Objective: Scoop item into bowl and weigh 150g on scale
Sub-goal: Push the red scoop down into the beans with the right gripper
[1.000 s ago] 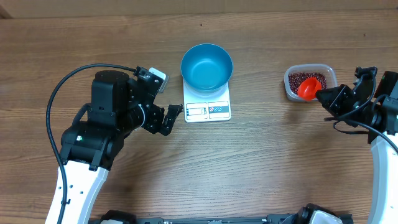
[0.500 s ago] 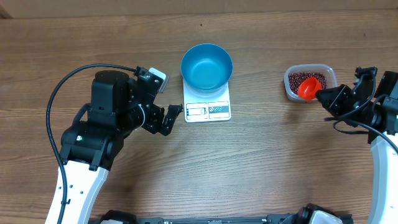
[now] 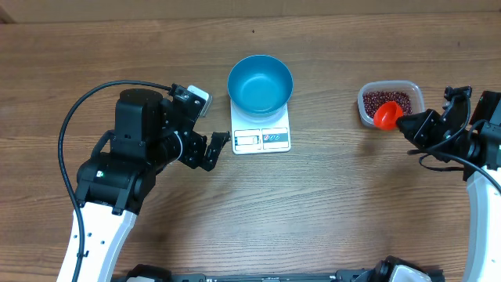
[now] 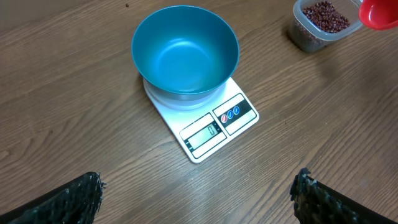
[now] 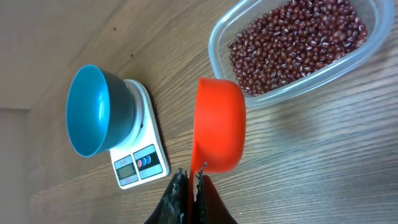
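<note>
The empty blue bowl (image 3: 261, 83) stands on the white scale (image 3: 261, 139) at the middle back. The item, dark red-brown beans (image 3: 385, 99), lies in a clear plastic tub (image 3: 416, 95) to the right. My right gripper (image 3: 404, 121) is shut on the thin handle of a red scoop (image 3: 387, 115), which hangs at the tub's near-left edge. In the right wrist view the scoop (image 5: 219, 124) is turned on its side beside the beans (image 5: 298, 37), its inside hidden. Left of the scale, my left gripper (image 3: 217, 149) is open with nothing in it; its wrist view shows the bowl (image 4: 185, 53) and scale (image 4: 217, 124) ahead.
Everything stands on a brown wooden table (image 3: 329, 204). The left arm's black body (image 3: 141, 149) and cable take up the left side. The right arm (image 3: 477, 141) reaches in at the right edge. In the left wrist view the tub (image 4: 305, 34) sits at the far right.
The right gripper has shifted and turned slightly, tipping the red scoop at the tub's edge. The left arm, bowl and scale have not moved.
</note>
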`<state>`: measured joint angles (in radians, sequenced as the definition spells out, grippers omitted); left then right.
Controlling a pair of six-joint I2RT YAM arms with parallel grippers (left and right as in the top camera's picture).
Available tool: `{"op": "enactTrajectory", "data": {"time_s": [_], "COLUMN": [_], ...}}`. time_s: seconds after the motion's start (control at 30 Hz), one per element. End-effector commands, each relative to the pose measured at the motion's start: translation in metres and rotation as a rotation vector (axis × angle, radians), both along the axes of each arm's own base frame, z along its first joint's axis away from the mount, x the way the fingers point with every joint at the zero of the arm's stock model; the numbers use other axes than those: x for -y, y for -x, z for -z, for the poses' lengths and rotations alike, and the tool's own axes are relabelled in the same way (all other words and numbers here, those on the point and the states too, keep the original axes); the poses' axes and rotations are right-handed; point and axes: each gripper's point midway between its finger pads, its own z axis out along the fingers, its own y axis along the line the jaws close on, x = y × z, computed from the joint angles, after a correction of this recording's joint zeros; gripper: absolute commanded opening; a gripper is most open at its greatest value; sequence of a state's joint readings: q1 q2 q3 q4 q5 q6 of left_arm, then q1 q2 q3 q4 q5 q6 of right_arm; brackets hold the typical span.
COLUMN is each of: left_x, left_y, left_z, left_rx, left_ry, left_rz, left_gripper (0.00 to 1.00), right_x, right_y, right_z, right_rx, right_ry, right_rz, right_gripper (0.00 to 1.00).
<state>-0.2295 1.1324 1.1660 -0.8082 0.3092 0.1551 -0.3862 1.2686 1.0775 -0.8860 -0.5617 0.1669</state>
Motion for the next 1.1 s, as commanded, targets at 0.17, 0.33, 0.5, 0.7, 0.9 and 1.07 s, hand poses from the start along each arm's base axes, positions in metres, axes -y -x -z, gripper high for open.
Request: {"op": "enactTrajectory", "data": {"time_s": [0.17, 0.33, 0.5, 0.7, 0.9, 1.07], "left_x": [0.002, 0.002, 0.002, 0.002, 0.002, 0.002], "left_y": [0.0, 0.0, 0.0, 0.0, 0.0, 0.0], "left_z": [-0.009, -0.009, -0.009, -0.009, -0.009, -0.009], "left_rx": [0.017, 0.017, 0.017, 0.017, 0.017, 0.017], "left_ry": [0.014, 0.014, 0.014, 0.014, 0.014, 0.014], "left_rz": [-0.008, -0.008, -0.008, -0.008, -0.008, -0.008], "left_gripper": [1.0, 1.0, 0.99, 1.0, 1.0, 1.0], "right_x": [0.029, 0.041, 0.06, 0.082, 0.085, 0.073], "right_y": [-0.004, -0.015, -0.039, -0.076, -0.091, -0.097], "right_z": [-0.063, -0.091, -0.129, -0.124, -0.084, -0.053], "right_rx": [0.045, 0.068, 0.085, 0.048, -0.028, -0.067], "right_ry": [0.18, 0.236, 0.308, 0.403, 0.505, 0.546], "right_rz": [0.082, 0.092, 0.096, 0.015, -0.141, -0.309], "right_gripper": [0.04, 0.04, 0.04, 0.04, 0.04, 0.04]}}
